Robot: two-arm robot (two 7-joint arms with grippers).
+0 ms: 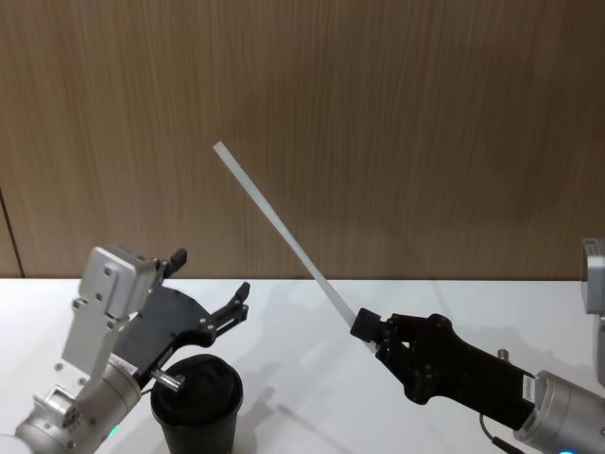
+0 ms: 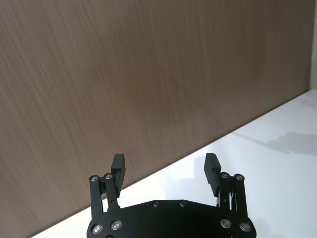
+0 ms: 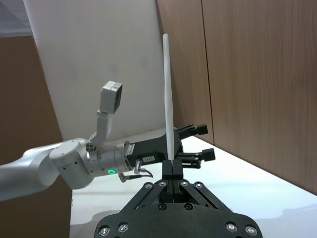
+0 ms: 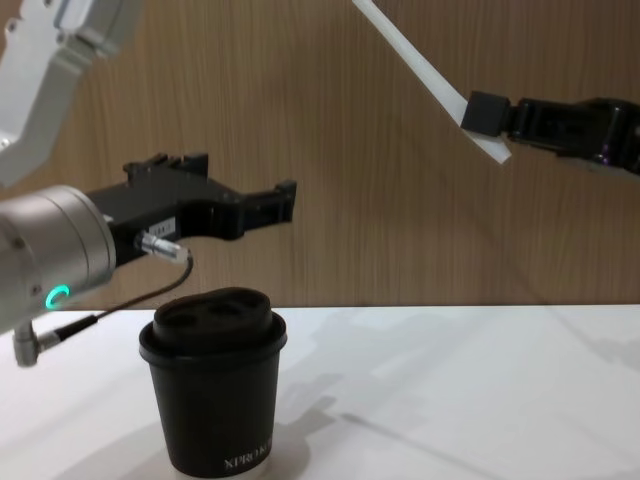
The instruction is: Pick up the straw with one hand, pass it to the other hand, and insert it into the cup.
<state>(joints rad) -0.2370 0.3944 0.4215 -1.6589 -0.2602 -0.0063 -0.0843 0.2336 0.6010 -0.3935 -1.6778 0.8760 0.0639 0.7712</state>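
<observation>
Straw, white and straight, is pinched near its lower end in the right claw, whose fingers are closed tight on it. It slants up and toward the robot's left, raised well clear of the table. A short stub seems to poke out below the grip. The left claw is spread wide and empty, hovering just above the lidded cup, apart from the straw.
</observation>
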